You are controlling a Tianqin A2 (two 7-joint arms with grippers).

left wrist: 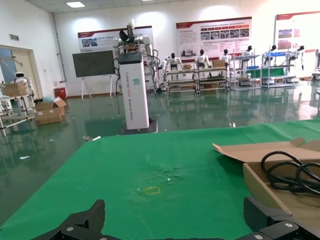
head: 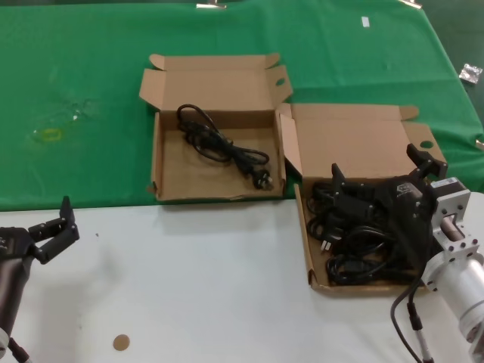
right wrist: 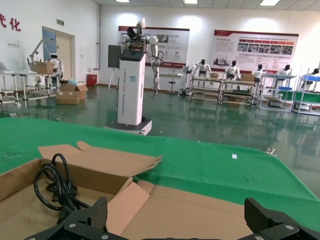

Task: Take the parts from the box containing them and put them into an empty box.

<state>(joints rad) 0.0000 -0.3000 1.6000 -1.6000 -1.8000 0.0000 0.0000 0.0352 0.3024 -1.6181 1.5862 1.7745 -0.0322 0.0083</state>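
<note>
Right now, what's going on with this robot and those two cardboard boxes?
The robot is moving black power cables from the right box to the left box. One cable already lies in the left box; a tangled pile remains in the right. The right gripper hovers open over that pile, holding nothing. The left gripper waits open over the white table, clear of both boxes.

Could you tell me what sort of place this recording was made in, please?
Probably a robotics lab or showroom hall. Beyond the green table cloth, the wrist views show a tall white robot on a stand, wall poster boards, and shelving racks with humanoid robots on a glossy floor.
</note>
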